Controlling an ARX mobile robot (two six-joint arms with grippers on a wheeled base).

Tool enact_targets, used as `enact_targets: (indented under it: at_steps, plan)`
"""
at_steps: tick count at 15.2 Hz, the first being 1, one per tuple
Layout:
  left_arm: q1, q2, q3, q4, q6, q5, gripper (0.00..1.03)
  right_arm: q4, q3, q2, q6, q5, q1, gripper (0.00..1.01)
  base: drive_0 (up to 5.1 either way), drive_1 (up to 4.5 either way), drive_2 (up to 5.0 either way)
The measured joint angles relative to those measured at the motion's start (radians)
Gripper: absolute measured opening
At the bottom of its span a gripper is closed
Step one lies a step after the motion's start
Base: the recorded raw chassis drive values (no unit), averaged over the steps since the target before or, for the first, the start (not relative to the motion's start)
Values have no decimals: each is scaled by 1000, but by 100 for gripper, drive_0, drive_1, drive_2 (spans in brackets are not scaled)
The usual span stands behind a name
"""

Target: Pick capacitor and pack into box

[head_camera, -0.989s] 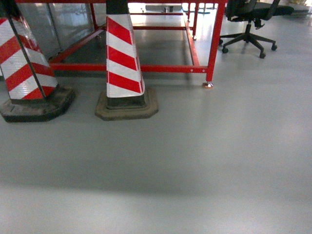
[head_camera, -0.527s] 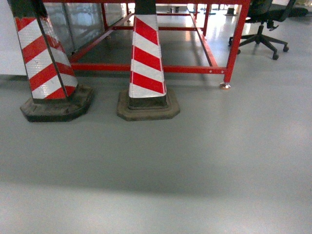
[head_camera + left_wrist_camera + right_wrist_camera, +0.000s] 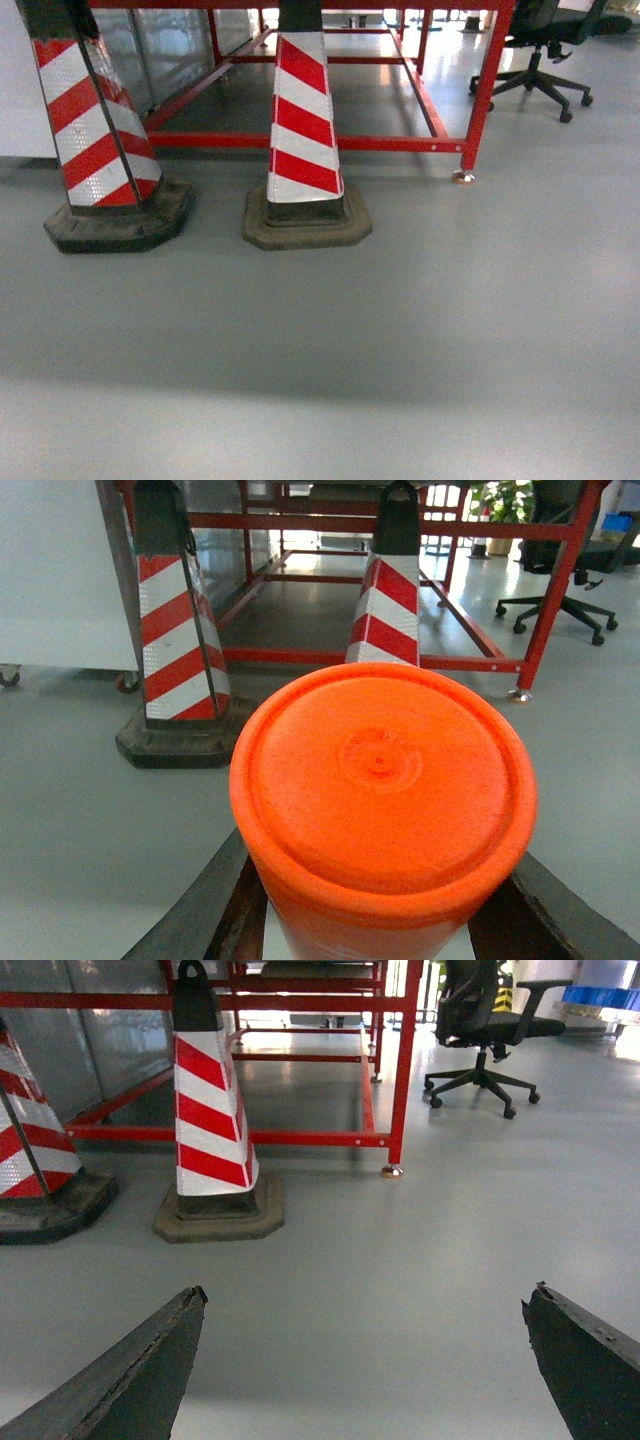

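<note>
Head view: a grey floor [image 3: 400, 350] seen slanting down; two red-and-white striped traffic cones on dark rubber bases, the left cone [image 3: 95, 130] and the middle cone [image 3: 303, 130], stand before a red metal frame [image 3: 480, 90]; a black office chair [image 3: 545, 50] sits at the upper right; neither arm shows here, and no box appears.

Left wrist view: the left gripper [image 3: 370, 920] is clenched around an orange cylinder [image 3: 382, 800], probably the capacitor; its round flat end faces the camera, so its long axis runs straight out between the dark fingers [image 3: 205, 910]; the same cones and frame stand beyond.

Right wrist view: the right gripper [image 3: 365, 1360] is spread wide and holds nothing; only its two dark fingertips [image 3: 130, 1370] show at the lower corners.

The box is out of sight in every view, so which way it lies from the loaded left gripper cannot be told; finding it likely comes first.
</note>
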Motion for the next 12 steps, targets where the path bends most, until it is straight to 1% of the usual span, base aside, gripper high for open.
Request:
enact_targets:
  at_steps: [12]
  plan:
    - [0, 0, 0, -1, 0, 2, 44, -5, 0, 0, 0, 3, 0, 98, 4, 418, -410]
